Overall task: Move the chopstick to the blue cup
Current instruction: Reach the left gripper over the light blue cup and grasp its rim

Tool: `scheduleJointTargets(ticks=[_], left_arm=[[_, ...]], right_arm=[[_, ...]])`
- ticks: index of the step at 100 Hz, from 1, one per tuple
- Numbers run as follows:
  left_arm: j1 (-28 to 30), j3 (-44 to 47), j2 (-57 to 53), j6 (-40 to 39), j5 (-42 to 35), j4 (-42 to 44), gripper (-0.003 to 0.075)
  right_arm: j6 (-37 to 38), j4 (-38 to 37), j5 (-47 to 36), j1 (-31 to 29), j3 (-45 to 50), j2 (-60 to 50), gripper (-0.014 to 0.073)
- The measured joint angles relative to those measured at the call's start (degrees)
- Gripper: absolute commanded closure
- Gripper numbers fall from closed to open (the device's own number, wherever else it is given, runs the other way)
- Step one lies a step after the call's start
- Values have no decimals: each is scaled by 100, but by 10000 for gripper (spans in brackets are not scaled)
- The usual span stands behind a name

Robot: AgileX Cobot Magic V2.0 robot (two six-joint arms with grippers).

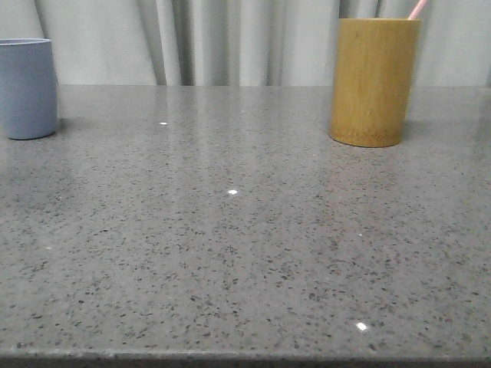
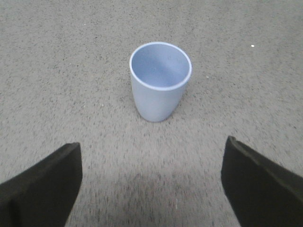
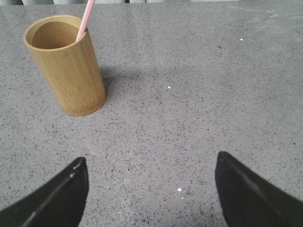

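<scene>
The right tool (image 3: 149,189), spread wide and empty, faces the bamboo holder (image 3: 66,66) near the table's (image 1: 230,230) far right corner; the chopstick (image 3: 85,19) leans upright inside. The left tool (image 2: 151,184), also released, faces the blue cup (image 2: 160,82).

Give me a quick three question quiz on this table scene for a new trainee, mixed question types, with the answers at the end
1. True or false: the chopstick already stands in the blue cup.
2. Multiple choice: in the front view, the bamboo holder stands at the A) far left, B) far right, C) near edge of the table.
3. Fill in: the left gripper and right gripper both have their jaws ____.

Key
1. False; it leans in the bamboo holder, and the blue cup is empty.
2. B
3. open, holding nothing
</scene>
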Motion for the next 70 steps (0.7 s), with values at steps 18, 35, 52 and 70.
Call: scheduleJointTargets(ticks=[18,35,52,70], left_arm=[[0,-833,1219,0,-27,-9,156],[0,-1533,2242,0,-27,-9,156],[0,-1939,2920,-51,-16,-9,156],[0,-2003,3322,-51,-67,1,156]], right_arm=[[0,37,0,0,0,0,35],[10,41,0,0,0,0,35],[10,41,0,0,0,0,35],[10,41,0,0,0,0,35]])
